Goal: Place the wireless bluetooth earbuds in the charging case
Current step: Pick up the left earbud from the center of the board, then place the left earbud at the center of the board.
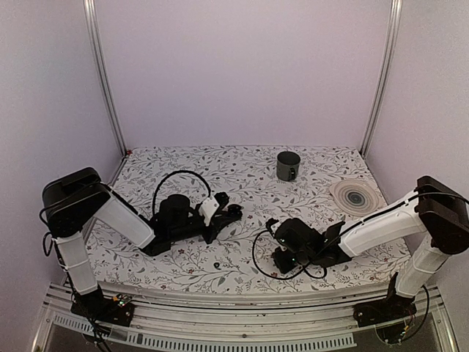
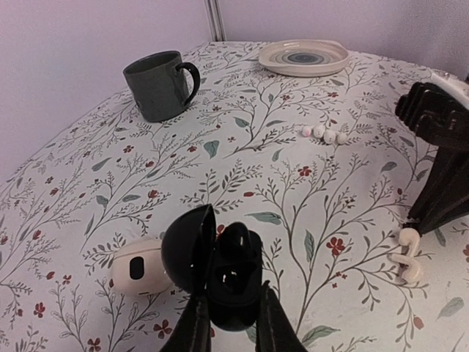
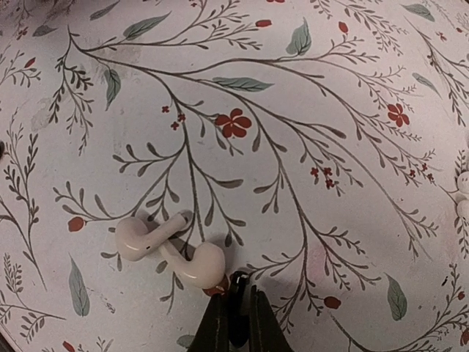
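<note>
We judge the case (image 2: 233,282) light, hard and glossy, so apt to slip or skid; it is held above the table (image 1: 242,165) near the centre with its lid (image 2: 187,249) raised, and is best held low across its base, clear of the hinge. The earbuds are lighter still, smooth and rounded, likely to pop out of a hard pinch, so a gentle hold across the body suits them; what looks like one earbud (image 1: 217,264) lies near the front edge between the arms, though it is too small to be sure. The left arm (image 1: 124,220) reaches low toward the middle; the left gripper (image 2: 233,326) is closed on a thin edge of the case. The right arm (image 1: 374,227) folds in low; the right gripper (image 3: 236,323) points down beside a pair of white earbuds (image 3: 168,253), fingers drawn almost together with something dark between; we cannot tell whether it holds anything.
</note>
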### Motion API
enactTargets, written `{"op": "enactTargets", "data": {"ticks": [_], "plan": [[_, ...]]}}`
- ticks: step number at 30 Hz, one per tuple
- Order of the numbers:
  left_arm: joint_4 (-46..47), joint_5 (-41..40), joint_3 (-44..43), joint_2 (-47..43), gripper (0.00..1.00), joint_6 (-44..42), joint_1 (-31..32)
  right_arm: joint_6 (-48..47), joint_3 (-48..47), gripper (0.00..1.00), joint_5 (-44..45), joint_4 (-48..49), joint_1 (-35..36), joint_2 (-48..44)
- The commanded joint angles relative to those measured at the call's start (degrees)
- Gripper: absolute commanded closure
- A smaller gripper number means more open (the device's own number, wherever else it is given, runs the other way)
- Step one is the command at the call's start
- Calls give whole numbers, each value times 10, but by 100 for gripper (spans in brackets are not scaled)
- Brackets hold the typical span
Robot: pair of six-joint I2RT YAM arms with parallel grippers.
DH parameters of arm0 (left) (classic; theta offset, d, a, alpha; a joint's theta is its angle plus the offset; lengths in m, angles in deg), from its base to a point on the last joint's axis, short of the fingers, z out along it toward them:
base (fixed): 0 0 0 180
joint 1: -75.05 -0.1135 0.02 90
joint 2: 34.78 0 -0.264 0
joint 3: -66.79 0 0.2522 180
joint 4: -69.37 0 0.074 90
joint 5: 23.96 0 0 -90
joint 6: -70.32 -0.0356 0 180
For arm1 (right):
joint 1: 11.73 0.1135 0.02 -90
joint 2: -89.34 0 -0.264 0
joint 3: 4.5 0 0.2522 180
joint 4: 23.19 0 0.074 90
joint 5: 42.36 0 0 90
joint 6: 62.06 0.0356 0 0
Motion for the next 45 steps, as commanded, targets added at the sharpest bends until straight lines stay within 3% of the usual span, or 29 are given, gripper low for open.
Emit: {"op": "enactTargets", "data": {"ticks": [1, 8, 15, 22, 33, 39, 45], "plan": [[1, 2, -6, -16, 100, -6, -3, 10, 1, 95, -13, -60, -10, -8], [1, 14, -9, -17, 100, -13, -3, -23, -24, 96, -147, -83, -93, -74], [-28, 97, -28, -29, 100, -58, 0, -101, -107, 96, -343, -153, -170, -112], [-104, 195, -82, -17, 100, -75, 5, -157, -206, 96, -396, -232, -181, -104], [-90, 224, -106, -1, 100, -60, 9, -179, -274, 96, -482, -273, -200, -64], [-78, 179, -104, 10, 100, -26, 1, -160, -272, 95, -497, -282, -220, -25], [-47, 124, -57, 1, 100, 17, -17, -26, -165, 95, -660, -160, -276, 45]]}}
